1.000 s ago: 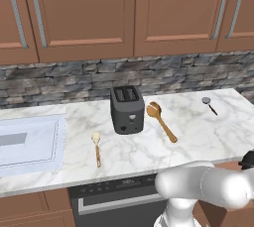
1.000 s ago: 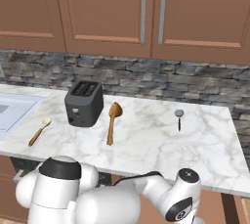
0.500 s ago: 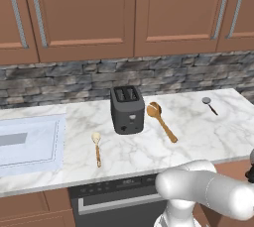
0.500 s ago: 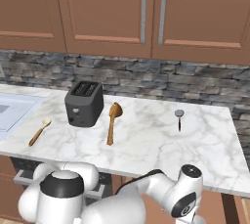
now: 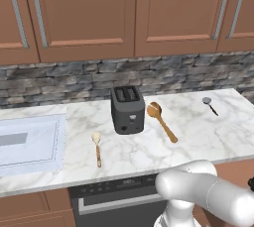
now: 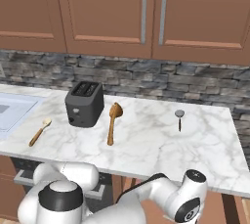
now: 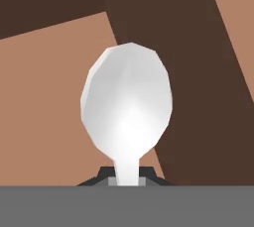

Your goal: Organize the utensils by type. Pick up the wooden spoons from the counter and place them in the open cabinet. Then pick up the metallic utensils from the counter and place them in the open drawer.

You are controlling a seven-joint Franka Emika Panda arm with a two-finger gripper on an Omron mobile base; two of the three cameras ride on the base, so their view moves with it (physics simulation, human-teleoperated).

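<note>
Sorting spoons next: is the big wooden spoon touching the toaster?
Apart. The left base view shows white counter between the wooden spoon and the toaster.

White grey-veined counter (image 5: 208,137), black toaster (image 5: 127,110), golden-brown spoon (image 5: 161,119).

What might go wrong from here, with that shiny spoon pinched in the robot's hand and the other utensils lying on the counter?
1. The gripper is shut on only the thin neck of the metal spoon, so the spoon could twist or slip out.
2. The hand works low at the counter's right end, by brown wood; the spoon's bowl might knock against it.
3. The golden-brown wooden spoon lies close beside the toaster, so a later grab there could bump the toaster.
</note>
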